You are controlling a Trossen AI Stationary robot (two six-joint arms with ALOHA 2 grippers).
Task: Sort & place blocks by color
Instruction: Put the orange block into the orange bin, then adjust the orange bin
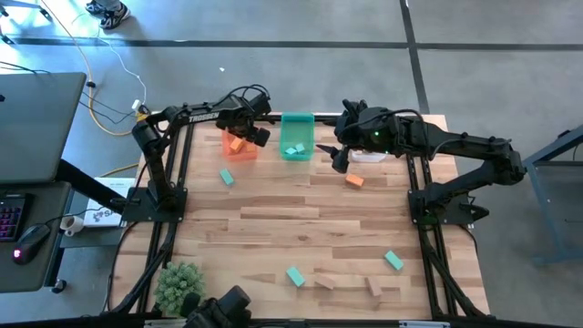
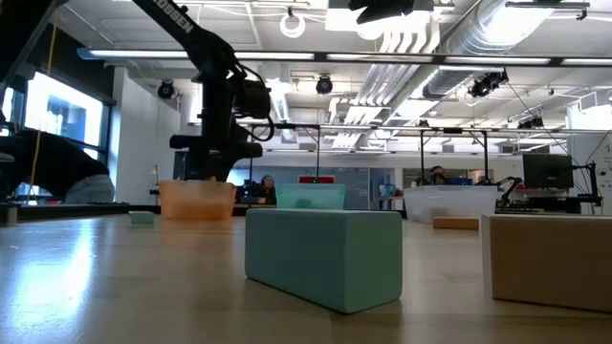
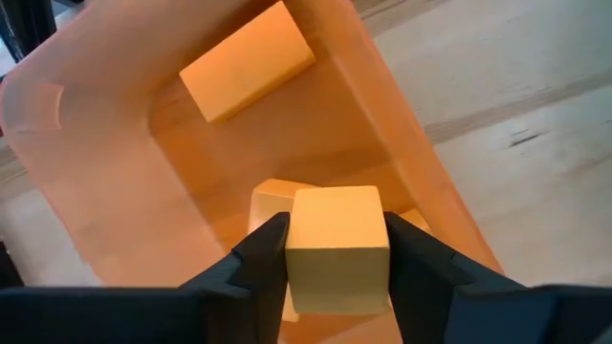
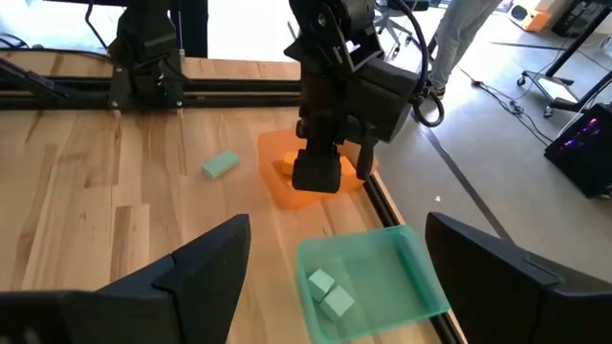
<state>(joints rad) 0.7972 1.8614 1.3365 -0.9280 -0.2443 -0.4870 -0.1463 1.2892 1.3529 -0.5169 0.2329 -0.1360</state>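
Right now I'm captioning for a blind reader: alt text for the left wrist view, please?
The left gripper holds an orange block between its dark fingers, above the translucent orange bin. More orange blocks lie inside it; wooden table beside.

Floor: grey concrete (image 1: pixel 273 64), crossed by dark seams, a yellow cable (image 1: pixel 91 68) trailing over it.
Table: pale wood planks (image 1: pixel 301 219) in a black frame.
Side desk: dark top (image 1: pixel 32 118) with a keyboard (image 1: pixel 7 219) and mouse (image 1: pixel 32 239).
Ceiling: exposed ducts (image 2: pixel 430 29) and strip lights (image 2: pixel 287 57).
Window: bright daylight (image 2: pixel 67 115) at one side.
Far end: seated people (image 2: pixel 263 188) among monitors (image 2: pixel 547 172).
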